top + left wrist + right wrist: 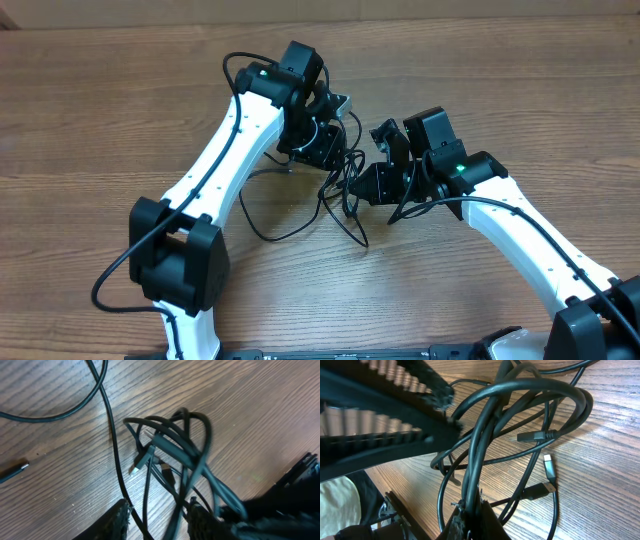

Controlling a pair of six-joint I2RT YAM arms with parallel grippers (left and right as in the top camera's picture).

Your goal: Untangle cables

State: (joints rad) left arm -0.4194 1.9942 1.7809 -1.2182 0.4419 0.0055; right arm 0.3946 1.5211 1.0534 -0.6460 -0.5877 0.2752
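tangled black cables (345,195) bunched mid surface (90,90) between the two arms, right gripper (470,517) fingers pinched tight on a few strands, left gripper (160,522) fingers partway apart straddling the loops, silvery plug (135,467) lying on the wood

Even bright light from above; soft shadows on worktop (100,100). Wrist views: close foreground blurred, cables (476,445) slightly glossy.

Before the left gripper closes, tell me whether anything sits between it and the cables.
Nothing visible does. The left gripper straddles strands of the cables, with only bare table beneath. The right gripper is shut on the same bundle.
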